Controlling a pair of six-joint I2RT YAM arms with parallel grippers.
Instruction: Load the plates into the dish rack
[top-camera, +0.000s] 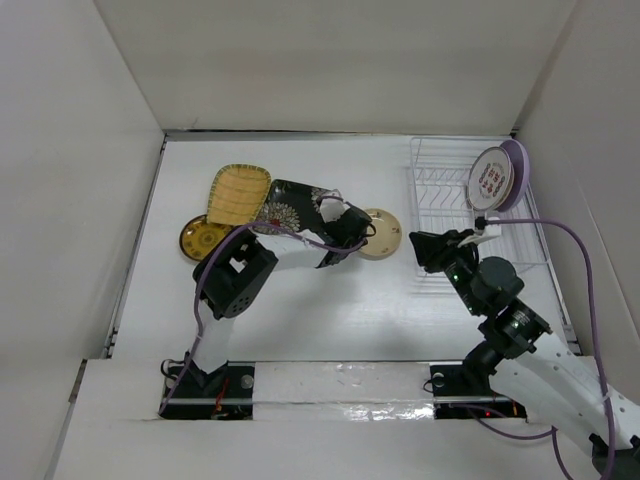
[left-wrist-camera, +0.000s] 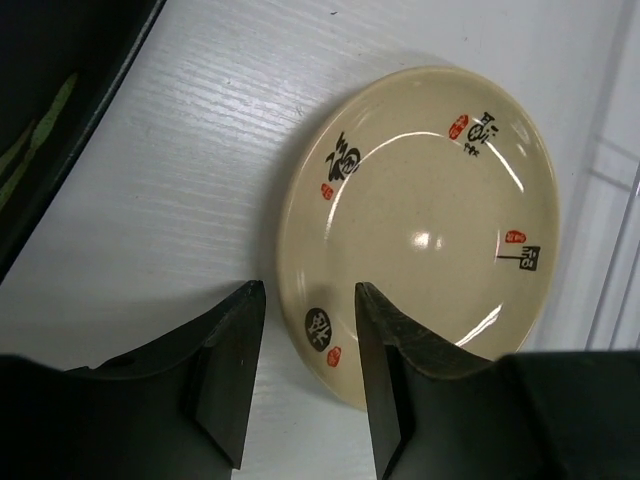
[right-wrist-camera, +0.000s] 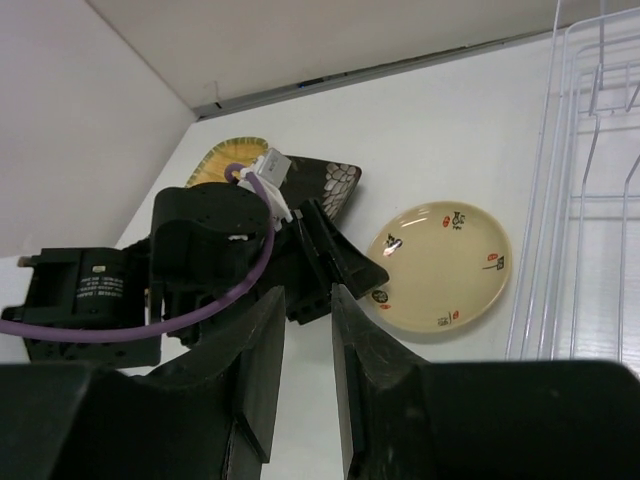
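Left fingers (left-wrist-camera: 372, 370) spread astride the near rim of the cream plate (left-wrist-camera: 420, 220), which lay flat on the worktop (top-camera: 330, 310) just left of the dish rack (top-camera: 440, 195).
One finger hung over the plate and the other over bare worktop; contact could not be told. The right fingers (right-wrist-camera: 346, 370) stood slightly parted with nothing between them, near the rack's front. The red-flowered plate (top-camera: 489, 178) and lavender plate (top-camera: 517, 170) stood upright together at the rack's far right. The yellow plate (top-camera: 240, 193), black plate (top-camera: 292, 208) and brown-gold plate (top-camera: 202, 238) lay clustered at the left.
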